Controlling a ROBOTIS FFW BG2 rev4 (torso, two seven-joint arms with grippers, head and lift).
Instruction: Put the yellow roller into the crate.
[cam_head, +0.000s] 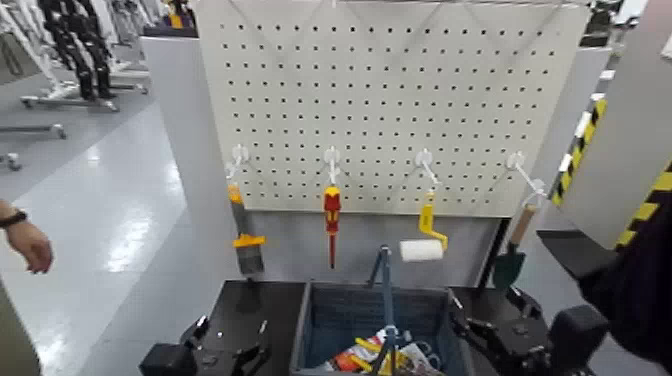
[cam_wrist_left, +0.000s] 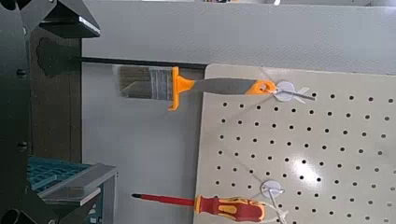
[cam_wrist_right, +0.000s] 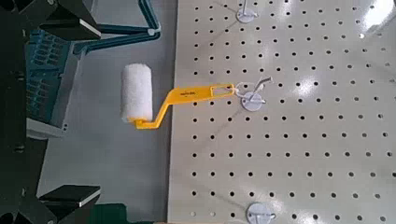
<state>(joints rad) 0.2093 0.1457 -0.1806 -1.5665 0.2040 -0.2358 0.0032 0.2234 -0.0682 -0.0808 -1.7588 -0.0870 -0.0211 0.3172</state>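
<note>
The yellow roller (cam_head: 427, 222) hangs on a pegboard hook, third from the left, its white sleeve (cam_head: 421, 250) just above the crate's far right corner. In the right wrist view the roller (cam_wrist_right: 177, 96) hangs free, apart from the fingers. The dark blue-grey crate (cam_head: 325, 320) stands on the black table below the board, with an upright centre handle (cam_head: 383, 275). My right gripper (cam_head: 472, 326) is open and empty beside the crate's right side. My left gripper (cam_head: 238, 356) is open and empty low beside the crate's left side.
An orange-handled brush (cam_head: 240, 235), a red-and-yellow screwdriver (cam_head: 331, 215) and a wooden-handled green tool (cam_head: 514, 250) hang on the white pegboard (cam_head: 400, 90). Several coloured items (cam_head: 385, 355) lie in the crate. A person's hand (cam_head: 30, 243) is at far left. A hazard-striped post (cam_head: 650, 195) stands right.
</note>
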